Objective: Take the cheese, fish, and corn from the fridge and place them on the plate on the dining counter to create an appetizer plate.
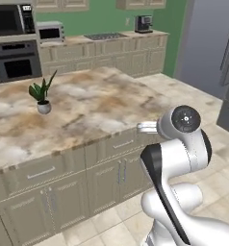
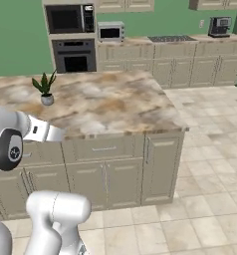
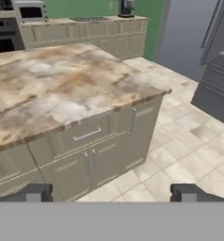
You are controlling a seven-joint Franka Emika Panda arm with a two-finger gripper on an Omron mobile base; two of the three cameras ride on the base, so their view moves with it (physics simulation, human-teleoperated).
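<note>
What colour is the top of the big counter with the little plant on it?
The counter top is beige-brown with white marbled swirls, like stone. It shows best in the right base view, where the plant stands.

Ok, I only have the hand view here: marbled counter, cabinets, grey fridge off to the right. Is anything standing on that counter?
Observer: Yes, a small potted plant stands on the counter, toward its left end, upright and alone.
Operator: And where is the arm relative to the counter?
Observer: The arm is folded up in front of the counter's near cabinets, over the tiled floor, not reaching across the top.
</note>
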